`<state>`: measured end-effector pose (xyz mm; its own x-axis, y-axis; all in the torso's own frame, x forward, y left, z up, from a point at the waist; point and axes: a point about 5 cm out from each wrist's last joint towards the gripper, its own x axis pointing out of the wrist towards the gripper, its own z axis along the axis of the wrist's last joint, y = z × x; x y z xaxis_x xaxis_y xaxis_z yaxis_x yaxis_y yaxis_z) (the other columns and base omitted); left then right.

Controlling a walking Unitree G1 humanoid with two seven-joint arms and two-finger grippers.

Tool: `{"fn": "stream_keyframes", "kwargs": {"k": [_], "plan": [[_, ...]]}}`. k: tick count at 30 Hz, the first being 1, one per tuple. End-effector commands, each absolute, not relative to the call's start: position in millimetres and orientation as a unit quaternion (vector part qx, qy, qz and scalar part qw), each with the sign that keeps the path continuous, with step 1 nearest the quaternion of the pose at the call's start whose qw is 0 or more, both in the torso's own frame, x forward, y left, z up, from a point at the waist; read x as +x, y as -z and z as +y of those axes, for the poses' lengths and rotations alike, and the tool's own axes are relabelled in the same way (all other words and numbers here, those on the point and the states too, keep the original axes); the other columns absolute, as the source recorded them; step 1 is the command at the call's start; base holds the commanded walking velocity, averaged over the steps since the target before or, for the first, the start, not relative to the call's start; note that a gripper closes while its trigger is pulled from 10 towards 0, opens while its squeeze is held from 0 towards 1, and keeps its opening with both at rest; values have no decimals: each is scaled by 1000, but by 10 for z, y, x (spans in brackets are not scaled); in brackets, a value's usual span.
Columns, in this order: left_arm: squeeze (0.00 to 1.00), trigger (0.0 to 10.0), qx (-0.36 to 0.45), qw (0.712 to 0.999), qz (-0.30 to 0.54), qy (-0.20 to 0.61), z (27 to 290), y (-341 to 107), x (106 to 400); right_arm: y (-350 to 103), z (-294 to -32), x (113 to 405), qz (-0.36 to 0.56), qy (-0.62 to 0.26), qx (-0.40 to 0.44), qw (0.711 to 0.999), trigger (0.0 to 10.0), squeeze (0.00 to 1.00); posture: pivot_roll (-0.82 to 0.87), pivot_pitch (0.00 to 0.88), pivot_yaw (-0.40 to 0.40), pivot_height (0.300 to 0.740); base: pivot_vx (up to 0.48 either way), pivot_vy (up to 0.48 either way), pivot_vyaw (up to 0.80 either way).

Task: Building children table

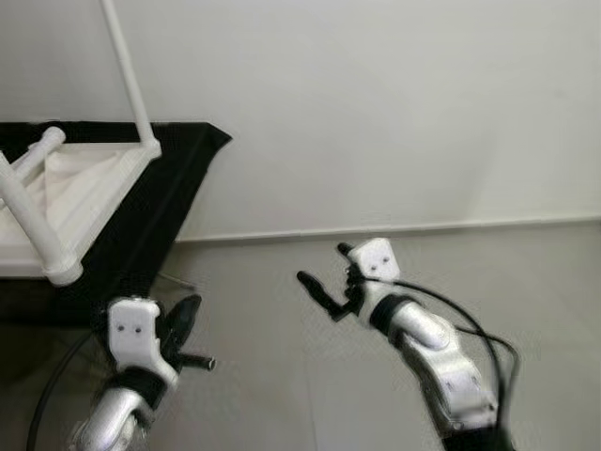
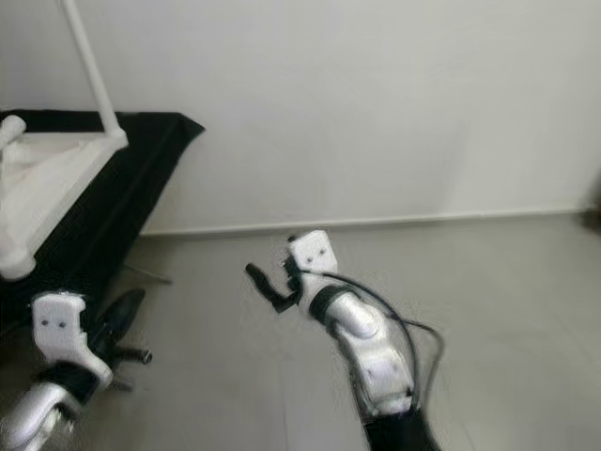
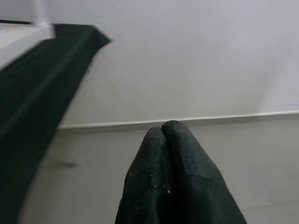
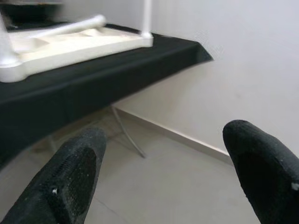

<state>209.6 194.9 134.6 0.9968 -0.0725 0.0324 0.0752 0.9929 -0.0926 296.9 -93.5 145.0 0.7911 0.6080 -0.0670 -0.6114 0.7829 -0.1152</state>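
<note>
Left eye view: our left gripper [image 1: 188, 324] is pressed together, our right gripper [image 1: 324, 277] spread, both empty above the floor [image 1: 282, 376]; the upturned children's table [image 1: 70, 193] lies on the black-draped table [image 1: 160, 207].

The white children's table [image 1: 66, 193] is cut off by the picture's edge.

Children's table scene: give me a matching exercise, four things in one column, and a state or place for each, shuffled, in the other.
Things:
1. left end effector
2. right end effector
3. white children's table
4. black cloth

States or places:
A. upside down, legs pointing up
B. fingers spread apart
C. fingers pressed together
D. draped over the work surface, under the white table

Pairs: 1-C, 2-B, 3-A, 4-D
</note>
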Motion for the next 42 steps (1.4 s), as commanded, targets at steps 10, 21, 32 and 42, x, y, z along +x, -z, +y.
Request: {"fn": "stream_keyframes", "kwargs": {"k": [10,21,32,42], "plan": [[0,10000,-44,998,-17,46,1905,-1352,2112,-1429,-999,2977,17,-319,-79,944,10000,0,-64,22,-44,740,378,0,0],[0,10000,-44,998,-17,47,1918,-1360,2117,-1437,-970,2961,12,-337,-88,937,10000,0,-66,28,-36,740,373,0,436],[0,10000,-43,998,-16,48,1922,-1362,2120,-1436,-919,2937,8,-369,-95,924,10000,0,-66,31,-31,740,366,0,800],[0,10000,-37,998,-14,49,1933,-1368,2125,-1520,-878,2956,-15,-424,-92,901,10000,0,-50,29,-22,740,364,0,320]]}}
